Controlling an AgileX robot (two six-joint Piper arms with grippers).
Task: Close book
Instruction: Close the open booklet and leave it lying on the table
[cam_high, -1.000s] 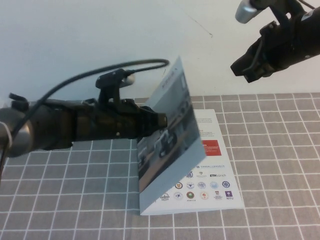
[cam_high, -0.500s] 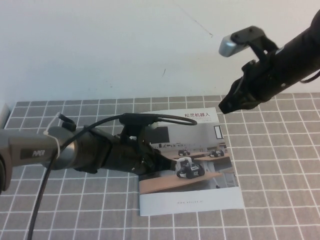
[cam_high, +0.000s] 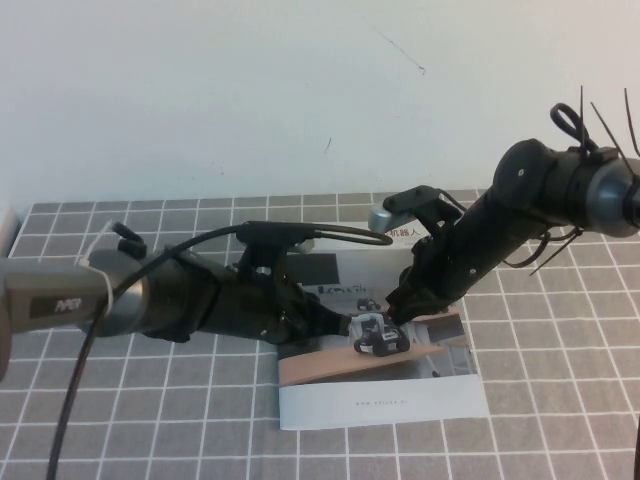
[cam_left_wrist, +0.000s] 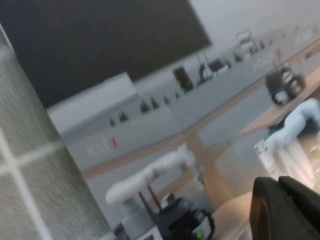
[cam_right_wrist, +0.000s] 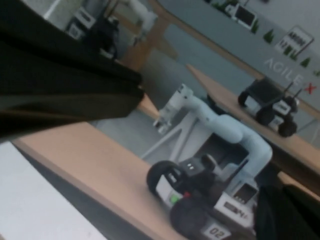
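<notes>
Lying flat now, book (cam_high: 385, 400) is seen closed at lower centre of frame, cover up, on grey-checked table (cam_high: 560, 400). One second ago cover was held raised, near upright; half second ago it was already laid down. Left gripper (cam_high: 336, 323) is kept low on cover, left of centre. Right gripper (cam_high: 398, 306) has been brought down from upper right to cover middle, just beside left one. Spread or pressed together cannot be told for either. Closing is judged done; release and retreat are judged remaining.
</notes>
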